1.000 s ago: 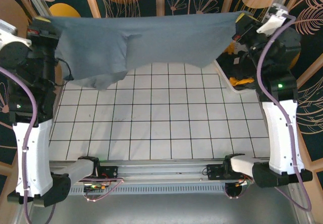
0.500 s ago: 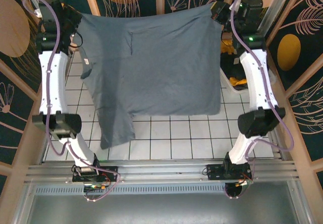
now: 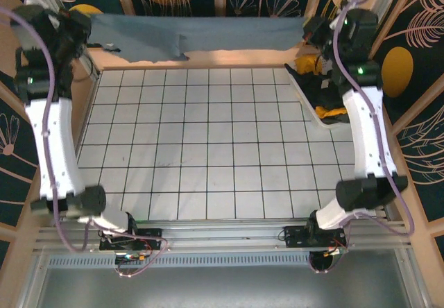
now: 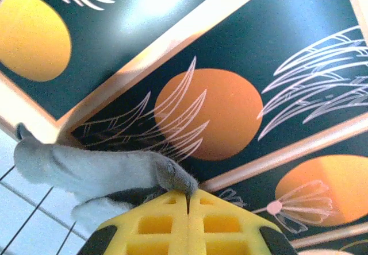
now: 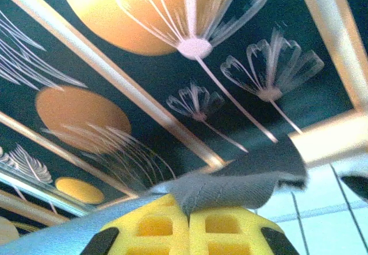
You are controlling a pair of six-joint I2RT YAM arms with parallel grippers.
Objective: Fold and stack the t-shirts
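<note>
You see the grey-blue t-shirt [image 3: 208, 32] stretched along the frame's top edge. The left fingers [image 4: 146, 226] and right fingers [image 5: 221, 229] each pinch a corner, with their bases cut off at the bottom of the frame.

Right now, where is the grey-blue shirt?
In the top view the grey-blue t-shirt hangs stretched along the far edge of the table, its ends held by the left gripper and right gripper.

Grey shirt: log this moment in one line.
shirt: stretched between grippers, far edge | left gripper: shut on shirt | right gripper: shut on shirt | fold: not begun
</note>
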